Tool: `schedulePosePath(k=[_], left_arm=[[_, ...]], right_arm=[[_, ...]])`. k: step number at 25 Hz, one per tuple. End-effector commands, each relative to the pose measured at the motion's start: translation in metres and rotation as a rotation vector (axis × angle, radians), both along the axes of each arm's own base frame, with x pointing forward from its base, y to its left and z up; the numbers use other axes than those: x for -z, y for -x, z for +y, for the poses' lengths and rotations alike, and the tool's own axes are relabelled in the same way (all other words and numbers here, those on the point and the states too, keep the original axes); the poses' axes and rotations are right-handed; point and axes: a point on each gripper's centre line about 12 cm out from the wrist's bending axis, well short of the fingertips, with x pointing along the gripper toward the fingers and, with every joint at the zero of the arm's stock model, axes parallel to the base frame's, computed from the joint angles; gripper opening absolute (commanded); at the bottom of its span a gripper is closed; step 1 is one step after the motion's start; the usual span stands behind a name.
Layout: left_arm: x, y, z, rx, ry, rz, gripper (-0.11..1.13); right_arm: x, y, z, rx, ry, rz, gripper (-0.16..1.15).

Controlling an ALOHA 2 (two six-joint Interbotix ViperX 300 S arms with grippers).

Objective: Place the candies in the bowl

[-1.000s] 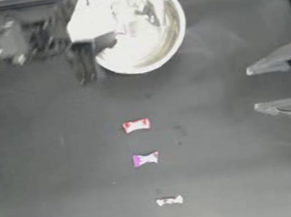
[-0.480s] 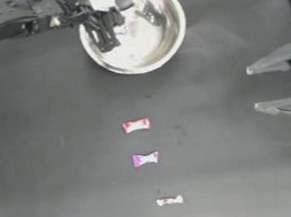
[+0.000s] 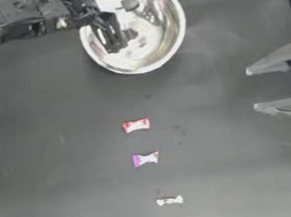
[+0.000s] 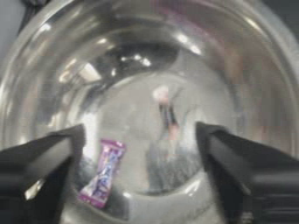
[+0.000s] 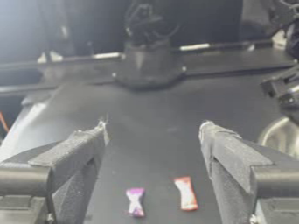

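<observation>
All I see beyond the job is the dark table (image 3: 65,141); its raised edge rail (image 5: 88,59) looks dark, I think.

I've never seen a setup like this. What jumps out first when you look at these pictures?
The big shiny bowl near the table's top edge draws the eye first, with the left end effector hanging open over it and a purple-white candy lying inside. Next come three small candies lined up on the dark table below it: a red-white one, a magenta-white one, and a pale one. The right end effector waits open at the right edge.
</observation>
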Motion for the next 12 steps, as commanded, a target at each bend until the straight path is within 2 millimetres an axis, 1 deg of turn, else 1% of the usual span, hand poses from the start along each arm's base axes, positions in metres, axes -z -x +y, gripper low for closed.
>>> schedulePosePath(k=[1, 4, 9, 12], left_arm=[[-0.053, 0.005, -0.008, 0.013, -0.067, -0.106, 0.99], [-0.076, 0.014, -0.025, 0.036, -0.092, -0.147, 1.02], [-0.111, 0.034, -0.066, 0.096, -0.119, -0.214, 1.02], [-0.127, 0.049, -0.095, 0.141, -0.118, -0.26, 1.02]], right_arm=[[-0.003, -0.002, 0.0, 0.002, -0.004, -0.009, 0.95], [-0.003, -0.002, -0.001, 0.005, -0.004, -0.011, 0.95], [-0.003, -0.002, -0.003, 0.015, -0.004, -0.009, 0.95], [-0.003, -0.002, -0.003, 0.016, -0.006, -0.006, 0.95]])
